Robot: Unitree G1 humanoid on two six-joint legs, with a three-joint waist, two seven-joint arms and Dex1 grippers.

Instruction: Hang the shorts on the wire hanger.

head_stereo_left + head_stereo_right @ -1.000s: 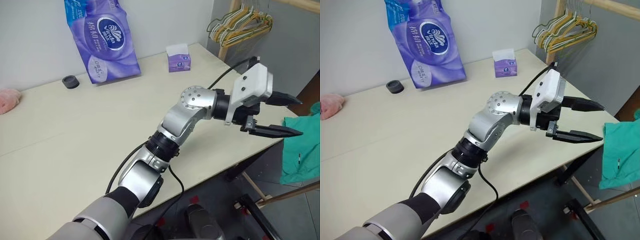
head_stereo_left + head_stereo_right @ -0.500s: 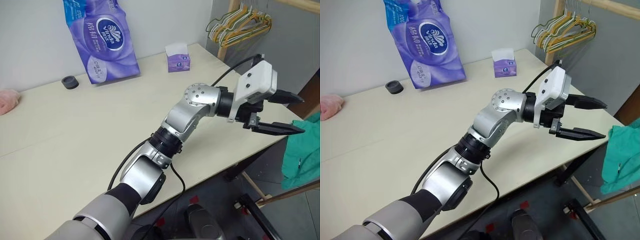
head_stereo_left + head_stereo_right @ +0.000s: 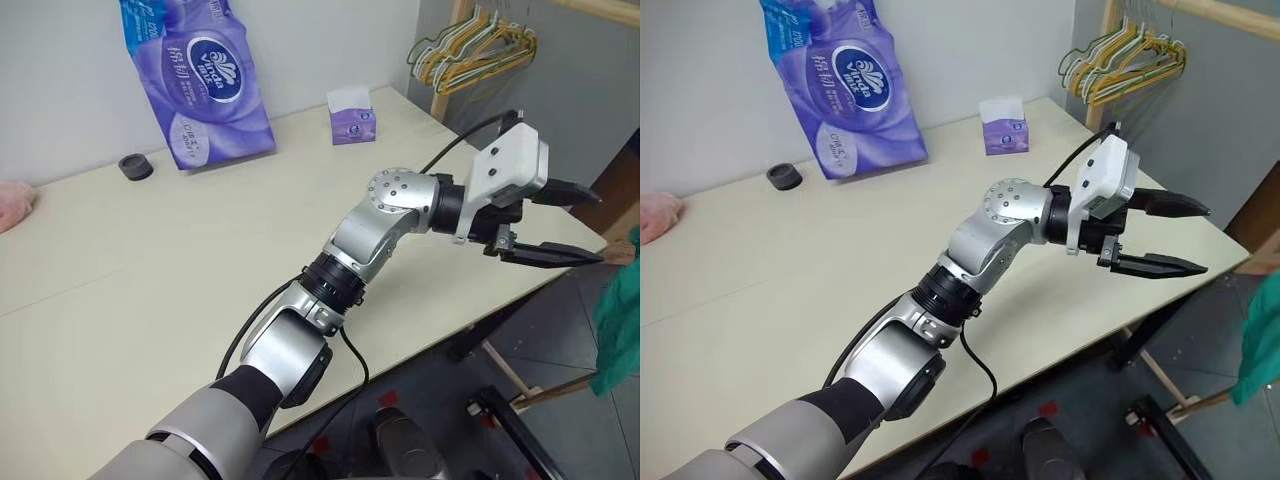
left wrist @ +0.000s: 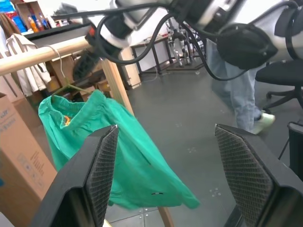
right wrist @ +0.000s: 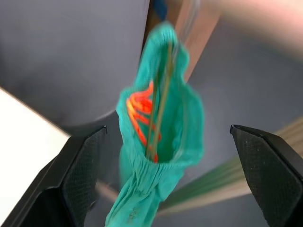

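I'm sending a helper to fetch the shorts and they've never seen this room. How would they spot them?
Look past the table's right end to the wooden rail. The shorts hang there on a thin wire hanger. They are the one teal-green garment, with a gathered waistband and an orange drawstring inside, unlike the bare coloured hangers further back.

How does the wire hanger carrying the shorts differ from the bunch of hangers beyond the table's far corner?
The wire hanger is a single olive-grey one; the bunch of hangers mixes yellow, green and grey. The wire hanger carries the teal shorts, its wire inside the waistband; the bunch of hangers is bare. Both hang from wooden rails.
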